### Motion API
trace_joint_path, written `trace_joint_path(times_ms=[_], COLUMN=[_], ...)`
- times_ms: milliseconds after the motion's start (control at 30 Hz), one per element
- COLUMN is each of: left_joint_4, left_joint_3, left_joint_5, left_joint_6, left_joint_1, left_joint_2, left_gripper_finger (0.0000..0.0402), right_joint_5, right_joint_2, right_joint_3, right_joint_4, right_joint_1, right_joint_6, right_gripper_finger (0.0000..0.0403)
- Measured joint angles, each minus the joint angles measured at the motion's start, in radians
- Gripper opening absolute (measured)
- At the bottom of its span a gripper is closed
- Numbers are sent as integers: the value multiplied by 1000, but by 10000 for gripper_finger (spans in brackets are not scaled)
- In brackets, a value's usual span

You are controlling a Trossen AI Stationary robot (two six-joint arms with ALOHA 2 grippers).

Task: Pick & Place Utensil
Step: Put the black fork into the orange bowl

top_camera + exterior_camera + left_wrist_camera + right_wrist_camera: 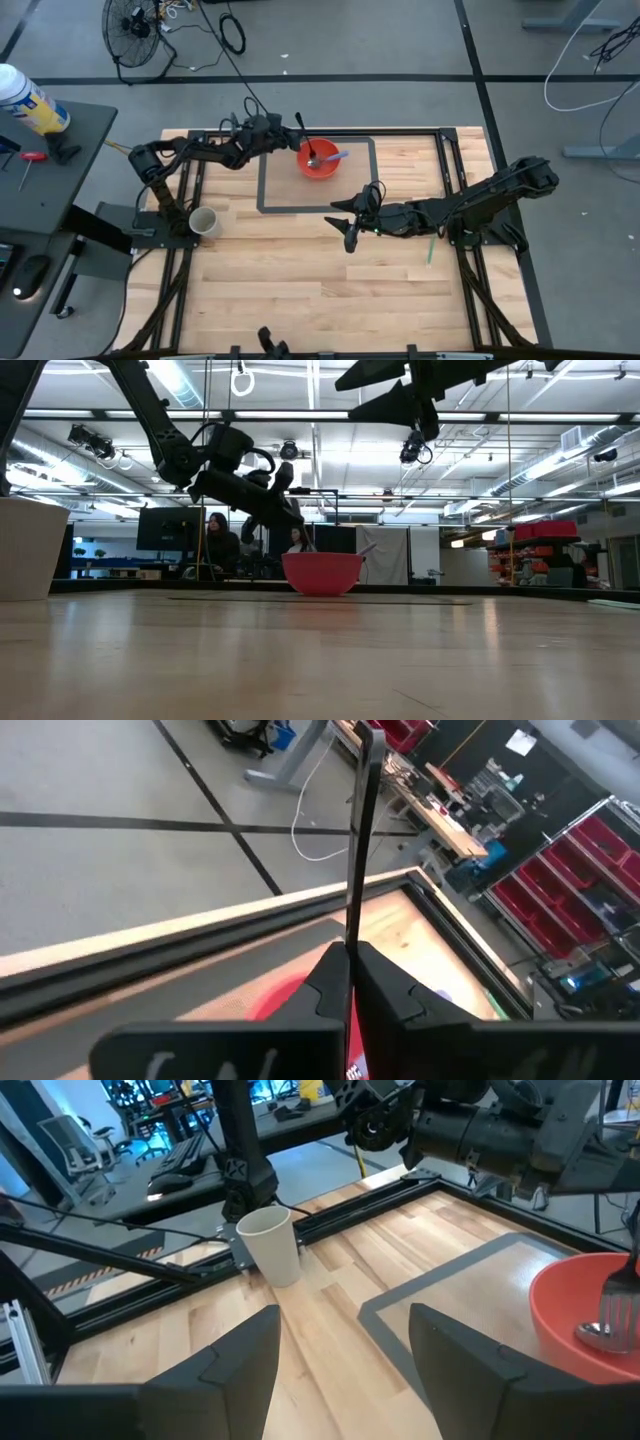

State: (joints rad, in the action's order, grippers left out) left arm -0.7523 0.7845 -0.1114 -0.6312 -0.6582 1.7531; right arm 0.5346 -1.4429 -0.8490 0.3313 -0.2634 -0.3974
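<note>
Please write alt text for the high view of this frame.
Seen from above, the left tool, shut on a dark utensil, holds it over a red bowl inside a taped rectangle. The right tool hangs open and empty above the wooden table; a white cup stands at the table's left edge.

Grey floor [400, 40], standing fan [135, 28], red shelving [590, 870]

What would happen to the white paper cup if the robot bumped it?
The white paper cup looks thin-walled and, as far as the right wrist view shows, empty, so it is probably very light. It stands upright and taller than it is wide, so a sideways bump would likely tip it. Once down, it might roll in a curve.
</note>
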Motion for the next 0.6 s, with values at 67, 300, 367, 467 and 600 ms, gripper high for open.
trace_joint_path(times_ms=[67, 300, 367, 467, 600], left_joint_4=[13, 40, 42, 37, 40], left_joint_3=[0, 0, 0, -1, -1], left_joint_5=[-11, 78, 91, 111, 112], left_joint_6=[-1, -5, -5, -9, -66], left_joint_1=[2, 61, 60, 54, 34], left_joint_2=[0, 20, 28, 28, 27], left_gripper_finger=[8, 9, 6, 8, 14], right_joint_5=[0, 0, 0, 0, 0], right_joint_2=[0, 0, 0, 0, 0], right_joint_3=[0, 0, 0, 0, 0], right_joint_4=[-5, -8, -8, -8, -8], right_joint_1=[0, 0, 0, -3, -5], right_joint_6=[-10, -10, -10, -13, -14], right_gripper_finger=[223, 223, 223, 223, 223])
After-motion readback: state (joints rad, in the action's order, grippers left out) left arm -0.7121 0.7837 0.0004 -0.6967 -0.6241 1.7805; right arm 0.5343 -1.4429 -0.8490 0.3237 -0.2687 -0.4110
